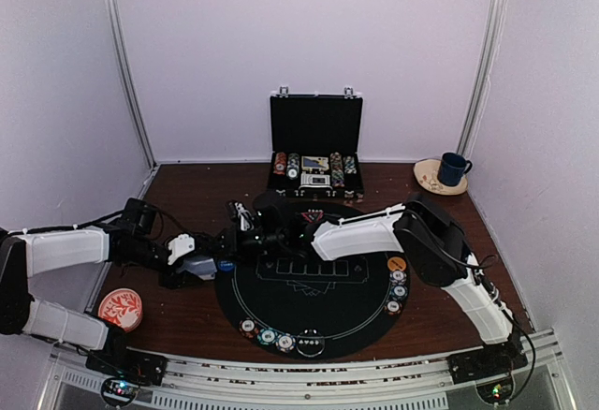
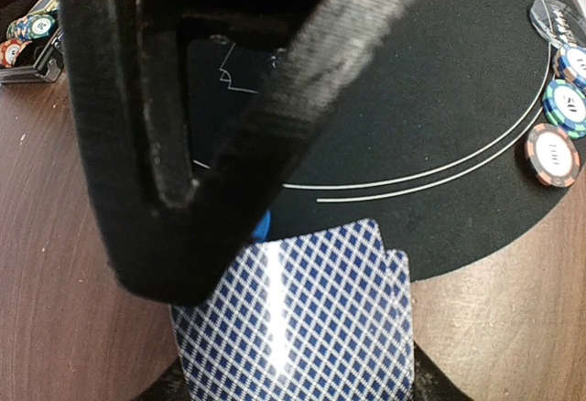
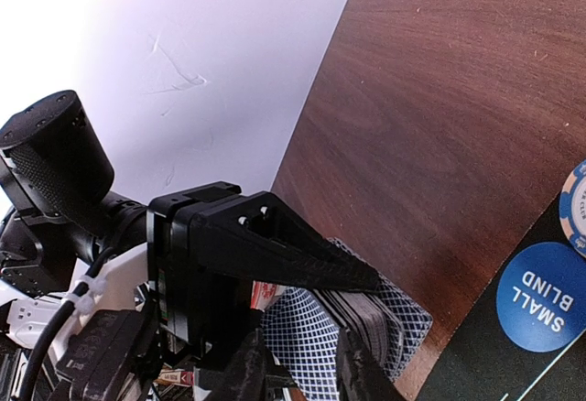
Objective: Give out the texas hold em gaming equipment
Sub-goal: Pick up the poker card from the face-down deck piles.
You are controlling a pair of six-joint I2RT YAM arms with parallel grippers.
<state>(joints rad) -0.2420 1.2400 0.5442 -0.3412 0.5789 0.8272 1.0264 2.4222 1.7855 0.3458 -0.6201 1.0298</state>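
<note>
- Judging by the sheen on its diamond-patterned backs, the deck of playing cards [image 2: 302, 328] is taken to be light, thin and slippery. Single cards will flex, and the stack is stiff only while it is squeezed flat.
- The deck is held over the worktop [image 2: 55, 236] at the 9 o'clock edge of the round black mat [image 1: 318, 312]. The blue SMALL BLIND button [image 3: 540, 296] lies just beside it on the mat.
- The left hand [image 3: 362, 296] is clamped on the deck across its width, its jaws narrowed to the stack. The cards are seen slightly fanned, so some sliding between them is to be expected.
- The right hand [image 3: 304, 369] is placed close against the deck, its fingers near together with the patterned back showing between them. Whether a card is pinched cannot be told.
- A single card is best taken at a free corner or short edge, away from the left hand's grip, and drawn off flat in its own plane. A pull across the stack is likely to drag neighbouring cards out.
- Too firm a pinch may crease a card, and too light a pinch may let it slip.
- The striped poker chips [image 2: 554, 154] at the mat's 3 and 6 o'clock rim are judged rigid and heavier, and are best gripped by the edge.
</note>
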